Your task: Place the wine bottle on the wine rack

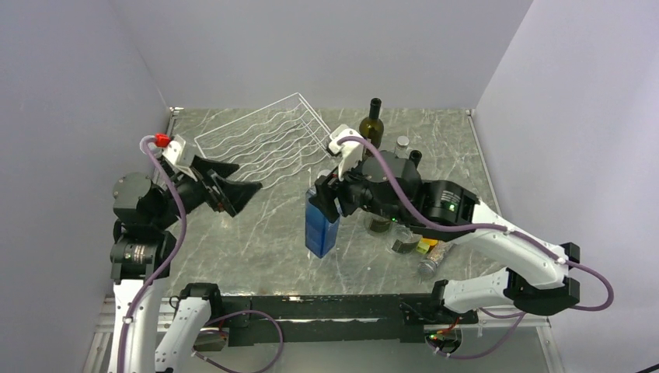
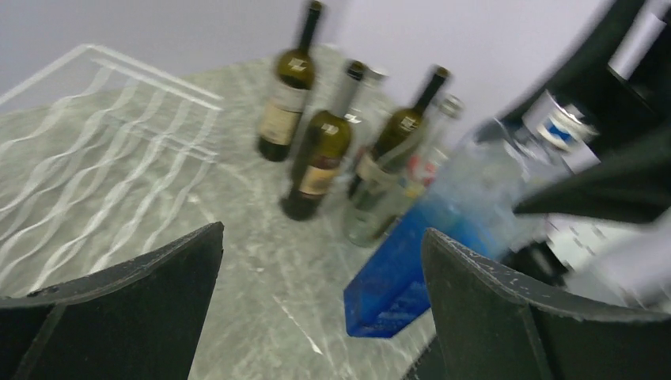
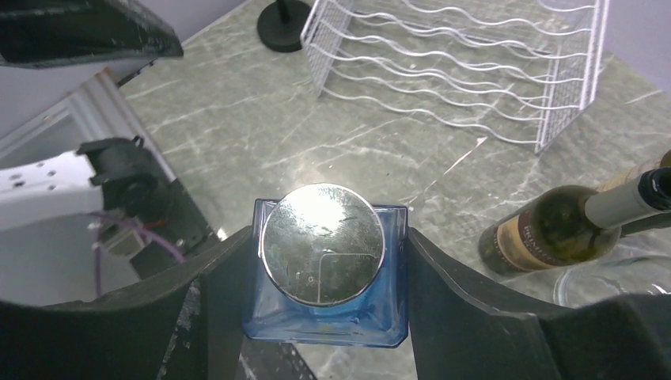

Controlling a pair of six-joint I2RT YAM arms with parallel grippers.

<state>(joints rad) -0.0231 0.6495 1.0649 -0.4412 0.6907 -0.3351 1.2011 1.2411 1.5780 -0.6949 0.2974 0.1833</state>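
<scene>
A blue square bottle (image 3: 324,321) with a round silver cap sits between the fingers of my right gripper (image 3: 328,237), which is shut on its upper sides. From above, the blue bottle (image 1: 320,229) hangs tilted at the table's centre under the right gripper (image 1: 322,198); I cannot tell whether its base touches the table. The white wire wine rack (image 1: 264,140) lies at the back left, also seen as the rack (image 3: 451,63) and rack (image 2: 95,158). My left gripper (image 1: 247,177) is open and holds nothing, left of the bottle (image 2: 403,269). Dark green wine bottles (image 2: 320,154) stand beyond.
One tall green bottle (image 1: 373,124) stands at the back, right of the rack. Clear glass bottles and small items (image 1: 427,260) crowd the table under the right arm. A black round stand base (image 3: 283,14) sits beside the rack's end.
</scene>
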